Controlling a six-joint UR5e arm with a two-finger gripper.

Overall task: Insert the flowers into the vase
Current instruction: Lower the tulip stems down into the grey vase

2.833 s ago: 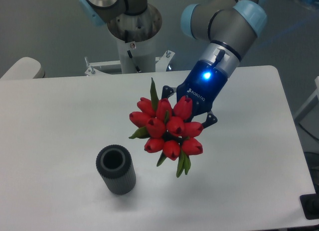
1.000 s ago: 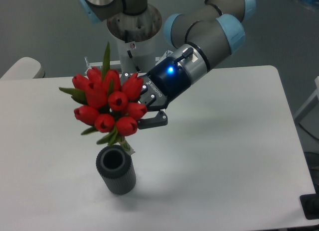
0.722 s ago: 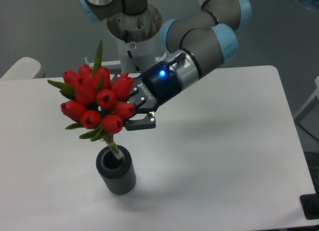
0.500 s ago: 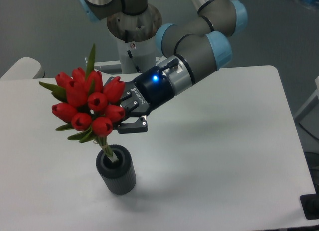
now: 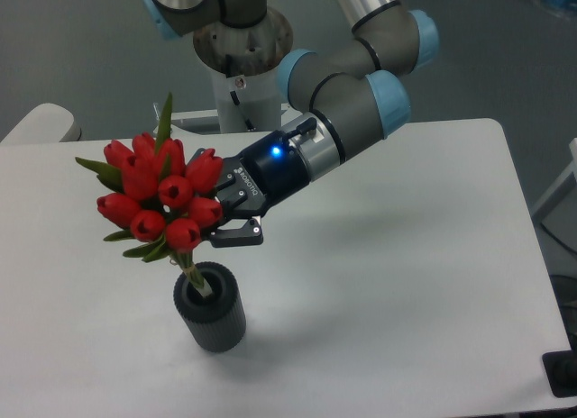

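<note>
Tool (image 5: 219, 222) closed on the flowers (image 5: 158, 197), gripping just behind the red heads, blue light glowing on its dark body. Held tilted, heads up and to the left, leaves sticking out above and at the sides. Stem ends reaching down into the round mouth of the vase (image 5: 210, 306), tips inside the hole near its middle, heads well clear above the thick rim. Vase upright on the white tabletop (image 5: 406, 283), just below and slightly left of the tool. Behind, the arm's grey base column (image 5: 242, 53) at the far edge of the tabletop, with metal brackets (image 5: 171, 121) beside it. Compared with 0.5 s ago: bunch lower and closer to the vase, stems a little deeper in the hole, arm bent further down; vase in the same spot.
</note>
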